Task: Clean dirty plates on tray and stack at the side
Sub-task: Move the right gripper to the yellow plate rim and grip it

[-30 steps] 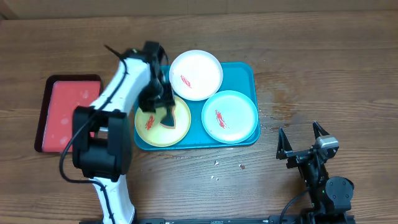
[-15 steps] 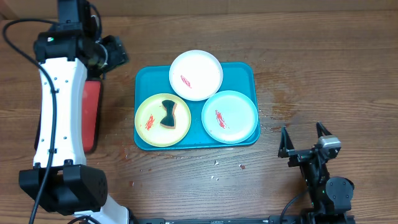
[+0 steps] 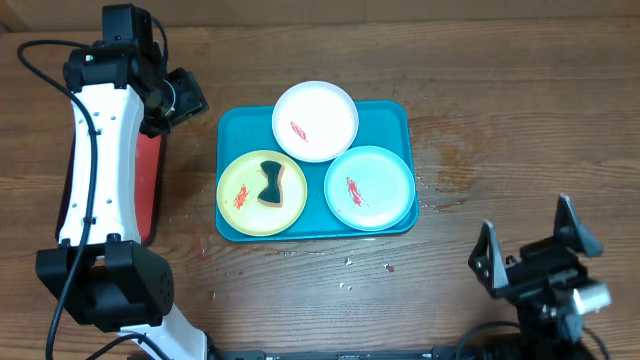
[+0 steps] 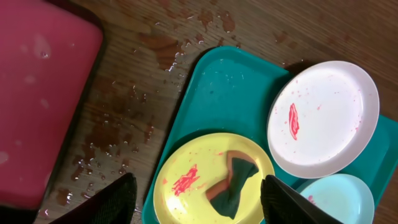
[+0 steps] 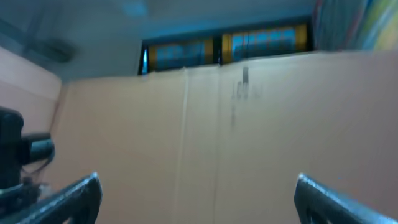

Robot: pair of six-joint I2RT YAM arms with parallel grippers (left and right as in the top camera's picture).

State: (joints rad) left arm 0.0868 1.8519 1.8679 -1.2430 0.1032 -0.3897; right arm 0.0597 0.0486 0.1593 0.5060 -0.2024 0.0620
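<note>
The teal tray (image 3: 395, 118) holds three plates, each with a red smear. The white plate (image 3: 315, 120) is at the back, the aqua plate (image 3: 369, 187) front right, the yellow-green plate (image 3: 240, 195) front left. A dark green and brown sponge (image 3: 270, 183) lies on the yellow-green plate. My left gripper (image 3: 192, 98) is raised off the tray's back left corner, open and empty. In the left wrist view the tray (image 4: 230, 93), white plate (image 4: 323, 118), yellow-green plate (image 4: 199, 180), sponge (image 4: 233, 183) and aqua plate (image 4: 339, 199) show below its fingers (image 4: 118, 199). My right gripper (image 3: 527, 228) is open and empty near the front right edge.
A red tray with a dark rim (image 3: 148, 185) lies left of the teal tray, mostly under my left arm; it also shows in the left wrist view (image 4: 37, 93). Water drops and crumbs dot the wood around the tray. The right wrist view shows mostly a cardboard wall (image 5: 205, 124).
My left gripper let go of the sponge on the yellow-green plate and rose away to the back left. My right arm shifted to the front right and tilted upward.
</note>
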